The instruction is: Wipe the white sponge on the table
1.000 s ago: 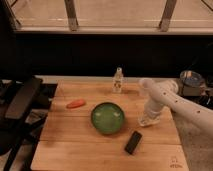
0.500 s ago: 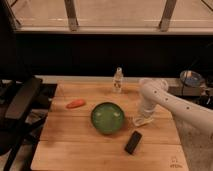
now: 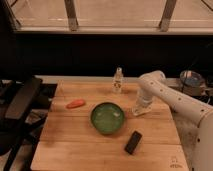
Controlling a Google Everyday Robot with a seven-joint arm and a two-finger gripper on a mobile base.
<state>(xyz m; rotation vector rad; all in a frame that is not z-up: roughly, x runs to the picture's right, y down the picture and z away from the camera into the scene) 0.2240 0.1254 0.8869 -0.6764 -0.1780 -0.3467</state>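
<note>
Pincer (image 3: 139, 109) down on table (image 3: 75, 145), arm bent.

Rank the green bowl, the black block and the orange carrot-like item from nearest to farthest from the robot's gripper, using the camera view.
The gripper is low over the table, right of centre.
1. Green bowl: just to its left in the view, mid-table.
2. Black block: toward the front edge, below the gripper in the view.
3. Orange carrot-like item: far left side.

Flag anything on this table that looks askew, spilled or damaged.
Nothing stands out. The green bowl, orange carrot and clear bottle sit normally on the table; the black block merely lies diagonally. The gripper is down at the tabletop, right of the bowl.
</note>
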